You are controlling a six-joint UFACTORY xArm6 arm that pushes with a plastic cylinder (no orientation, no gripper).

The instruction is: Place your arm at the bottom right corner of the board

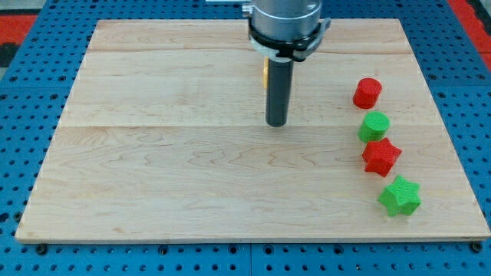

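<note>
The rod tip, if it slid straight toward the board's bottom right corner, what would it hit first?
My tip would probably meet the red star block first, on the way to that corner; the green star block sits farther along that line.

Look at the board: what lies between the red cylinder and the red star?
In the camera view, a green cylinder sits between the red cylinder and the red star.
</note>
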